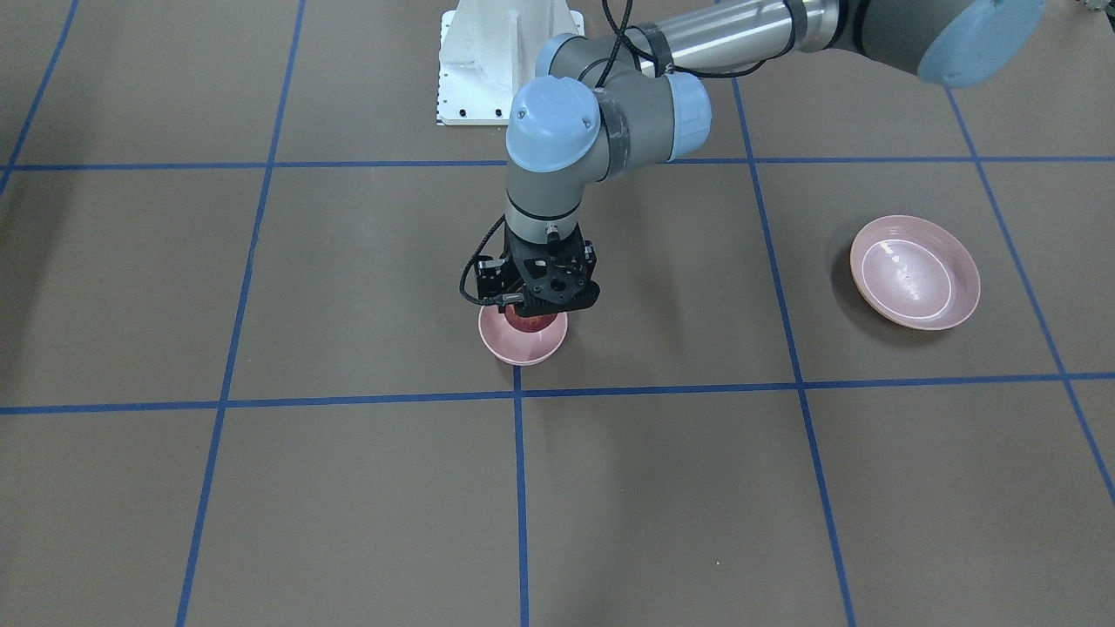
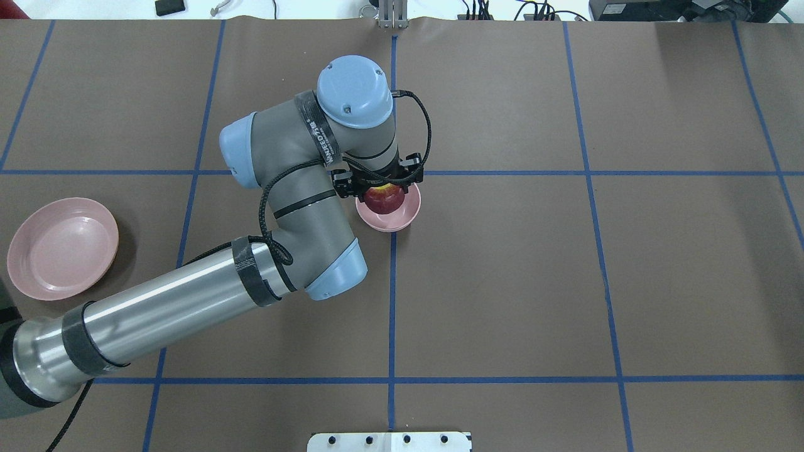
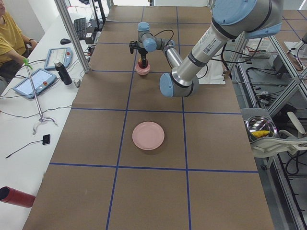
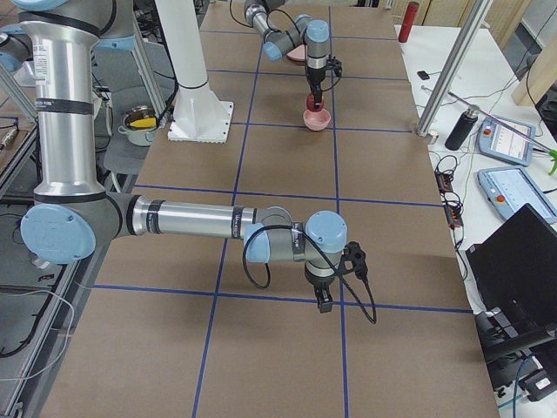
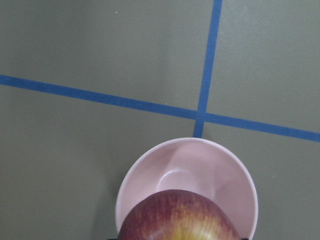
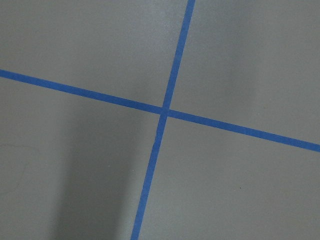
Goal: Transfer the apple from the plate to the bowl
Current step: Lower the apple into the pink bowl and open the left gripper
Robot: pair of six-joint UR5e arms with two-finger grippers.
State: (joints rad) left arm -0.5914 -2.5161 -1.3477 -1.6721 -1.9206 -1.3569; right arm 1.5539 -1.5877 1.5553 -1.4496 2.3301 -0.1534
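The dark-red apple (image 2: pixel 385 199) with its yellow-green top is between the jaws of my left gripper (image 2: pixel 382 190), which is shut on it. It hangs just over the small deep pink bowl (image 2: pixel 402 220) near the table's middle. In the left wrist view the apple (image 5: pixel 179 217) fills the bottom edge, above the bowl (image 5: pixel 225 170). The wide pale-pink plate (image 2: pixel 63 248) sits empty at the left edge. My right gripper (image 4: pixel 324 305) shows only in the exterior right view, low over the table; I cannot tell if it is open or shut.
Blue tape lines divide the brown table into squares. The left arm's forearm (image 2: pixel 157 307) stretches from the plate's side toward the bowl. A white arm base (image 1: pixel 510 61) stands behind the bowl. The right wrist view shows only a tape crossing (image 6: pixel 164 110).
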